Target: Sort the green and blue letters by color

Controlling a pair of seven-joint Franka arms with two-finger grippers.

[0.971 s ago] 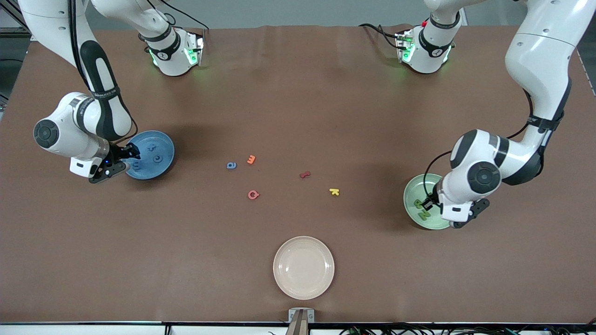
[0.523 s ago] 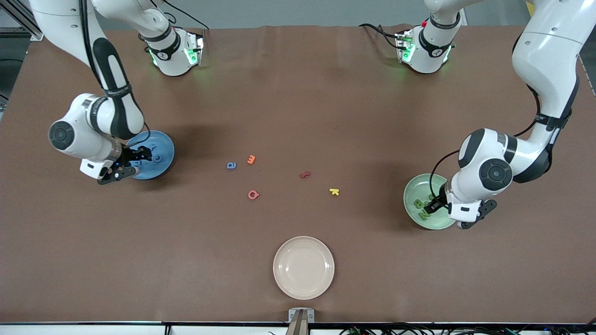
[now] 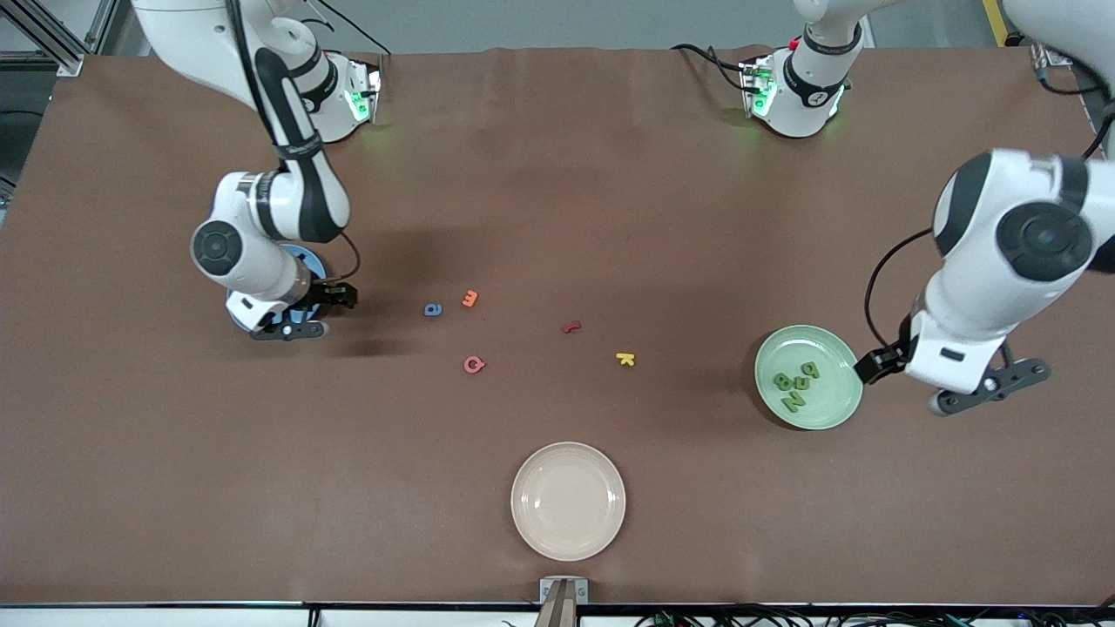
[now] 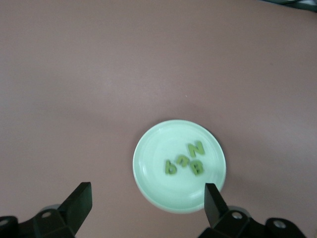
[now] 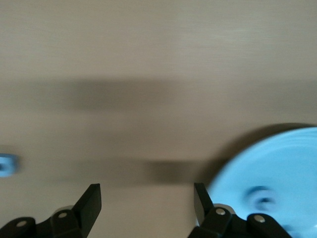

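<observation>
Several olive green letters [image 3: 795, 386] lie in the green plate [image 3: 832, 409]; they also show in the left wrist view [image 4: 184, 159] in that plate [image 4: 153, 178]. One blue letter [image 3: 433, 309] lies on the table, nearer the table's middle than the blue plate [image 3: 309, 259], which my right arm mostly hides. My right gripper [image 3: 341, 297] is open and empty, low over the table between the blue plate [image 5: 277, 168] and the blue letter [image 5: 6, 165]. My left gripper [image 3: 874, 363] is open and empty, up in the air over the green plate's edge toward the left arm's end.
An orange letter [image 3: 470, 299], a pink letter [image 3: 474, 364], a red letter [image 3: 571, 327] and a yellow K [image 3: 625, 359] lie around the table's middle. A cream plate [image 3: 601, 540] stands nearest the front camera.
My right gripper has left the blue plate and moved toward the table's middle. My left gripper has risen off the green plate and drawn toward the left arm's end, uncovering the green letters.
</observation>
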